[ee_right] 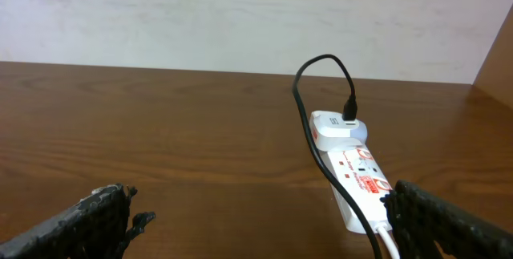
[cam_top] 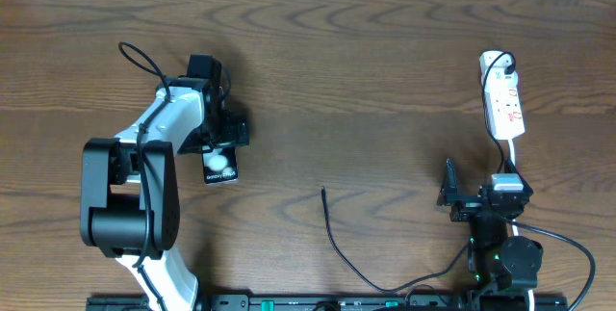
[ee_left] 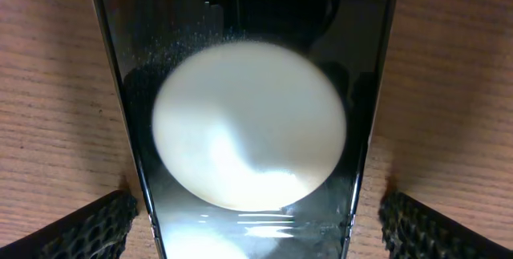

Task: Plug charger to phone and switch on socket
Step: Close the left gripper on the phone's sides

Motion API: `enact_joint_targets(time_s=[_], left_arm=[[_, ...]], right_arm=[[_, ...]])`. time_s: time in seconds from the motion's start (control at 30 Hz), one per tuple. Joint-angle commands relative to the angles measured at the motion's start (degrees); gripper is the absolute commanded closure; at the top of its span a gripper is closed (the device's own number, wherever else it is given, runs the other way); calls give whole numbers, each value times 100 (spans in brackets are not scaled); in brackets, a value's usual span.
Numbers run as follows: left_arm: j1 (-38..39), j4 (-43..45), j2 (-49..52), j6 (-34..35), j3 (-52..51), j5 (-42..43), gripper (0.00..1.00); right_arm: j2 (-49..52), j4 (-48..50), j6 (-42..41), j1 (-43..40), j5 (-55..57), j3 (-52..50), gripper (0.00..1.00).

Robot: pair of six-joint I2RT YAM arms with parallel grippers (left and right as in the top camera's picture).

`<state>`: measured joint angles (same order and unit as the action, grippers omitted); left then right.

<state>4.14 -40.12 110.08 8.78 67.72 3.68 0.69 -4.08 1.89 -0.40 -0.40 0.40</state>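
Phone lies flat, screen up, on the left of the worktop. It sits between the wide-spread pads of the left tool, which grips nothing; each pad stands just beside a long edge. The slab looks rigid, with a glossy, likely slippery face, so the thin side edges are the place to pinch it. The right tool is also fully spread and empty, just near of the socket at the far right. The charger is a limp, light lead. Its free tip lies mid-worktop, well apart from the phone, and should be taken just behind the plug so it stays aimable.
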Motion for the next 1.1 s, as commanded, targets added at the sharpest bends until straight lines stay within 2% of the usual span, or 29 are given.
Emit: enact_joint_targets(time_s=[0.0,1.07], left_arm=[[-20,-94,190,-11,-280,-50,3],[-20,-90,190,-11,-280,-50,14]], right_arm=[[-37,-26,-57,66,26,-7,1],[-37,-26,-57,66,26,-9,1]])
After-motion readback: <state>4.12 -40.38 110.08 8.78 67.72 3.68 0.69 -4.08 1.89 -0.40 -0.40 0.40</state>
